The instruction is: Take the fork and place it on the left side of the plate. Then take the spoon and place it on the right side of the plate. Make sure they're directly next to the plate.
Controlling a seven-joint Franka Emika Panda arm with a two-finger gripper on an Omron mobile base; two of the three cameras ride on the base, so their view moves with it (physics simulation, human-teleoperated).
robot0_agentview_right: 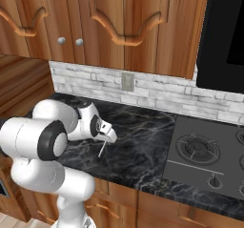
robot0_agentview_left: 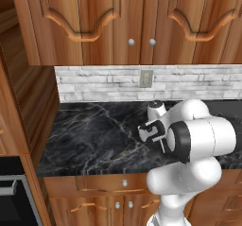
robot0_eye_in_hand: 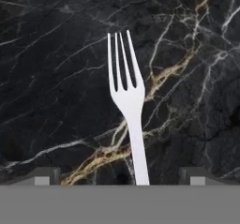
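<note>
A slim white fork (robot0_eye_in_hand: 127, 96) lies on the black marble counter (robot0_eye_in_hand: 56, 78), tines away from the hand and handle running back between the fingertips. My gripper (robot0_eye_in_hand: 119, 175) hovers low over the handle end, open, with its two dark fingertips (robot0_eye_in_hand: 44, 175) wide apart and clear of the handle. From the base, the gripper (robot0_agentview_left: 150, 131) (robot0_agentview_right: 106, 132) points down at the counter near the middle of its depth, and the fork (robot0_agentview_right: 101, 150) (robot0_agentview_left: 162, 146) shows as a thin pale line just beneath it. The plate and the spoon are out of view.
A gas cooktop (robot0_agentview_right: 205, 151) is set into the counter to the right of the arm. Wooden wall cabinets (robot0_agentview_left: 123, 21) hang above a white brick backsplash with an outlet (robot0_agentview_left: 146, 78). An oven front (robot0_agentview_left: 12, 196) stands at the far left.
</note>
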